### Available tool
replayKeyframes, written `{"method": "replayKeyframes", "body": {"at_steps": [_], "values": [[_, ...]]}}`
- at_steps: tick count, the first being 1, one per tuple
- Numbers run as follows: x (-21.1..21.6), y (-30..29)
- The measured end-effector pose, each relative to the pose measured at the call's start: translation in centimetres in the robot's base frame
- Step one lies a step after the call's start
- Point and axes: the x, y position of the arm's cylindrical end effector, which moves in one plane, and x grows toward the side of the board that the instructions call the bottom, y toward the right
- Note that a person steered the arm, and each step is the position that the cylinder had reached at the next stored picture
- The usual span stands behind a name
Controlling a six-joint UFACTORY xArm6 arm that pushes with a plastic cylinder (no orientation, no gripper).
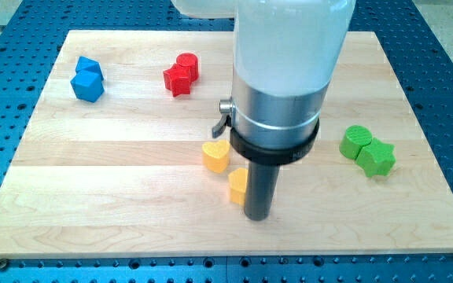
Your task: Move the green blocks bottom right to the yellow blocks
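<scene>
A green round block [357, 141] and a green star-shaped block [377, 158] touch each other at the view's right. A yellow heart-shaped block [216, 156] sits near the middle of the wooden board. A second yellow block [237, 186], partly hidden by the rod, sits just below and right of it. My tip [258, 215] rests on the board right beside this second yellow block, on its right side. The tip is far left of the green blocks.
Two blue blocks [87, 79] sit touching at the view's top left. Two red blocks [182, 73] sit touching at the top centre-left. The arm's large white and grey body [283, 71] covers the board's top middle. The wooden board [116, 196] lies on a blue perforated table.
</scene>
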Motion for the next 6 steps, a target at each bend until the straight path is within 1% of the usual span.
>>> {"method": "replayKeyframes", "body": {"at_steps": [1, 2, 4, 5, 6], "values": [[-3.9, -0.9], [-3.9, -0.9], [-7.4, 3.6], [-7.1, 4.0], [-0.1, 6.9]]}}
